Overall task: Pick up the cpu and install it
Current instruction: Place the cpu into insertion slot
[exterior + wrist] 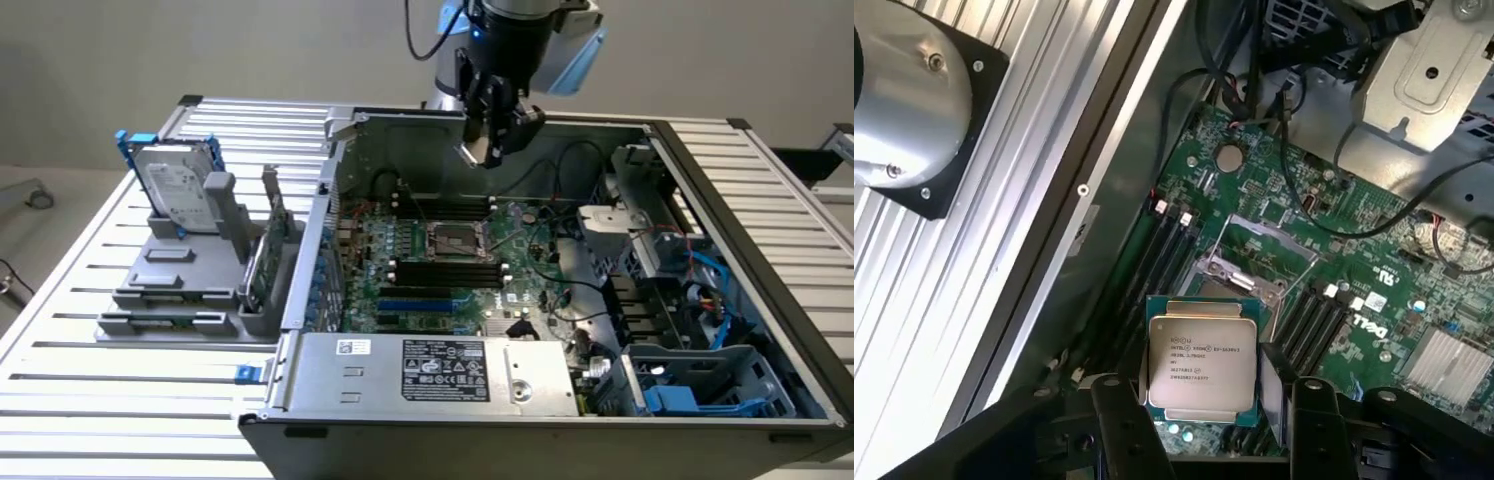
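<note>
Gripper (491,155) clasping cpu (1202,365) by 2 edges, clear above motherboard (527,225) (case (400,135) walls well apart)

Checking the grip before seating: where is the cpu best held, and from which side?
By two opposite thin edges, coming from its metal-top side, as the gripper has it now. The cpu is a flat square; fingers on the edges probably leave its underside free to meet the socket.

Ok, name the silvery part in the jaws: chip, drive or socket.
The cpu, the small square chip, held above the board. The blue-framed hard drive stands outside the case; the socket sits on the board.
</note>
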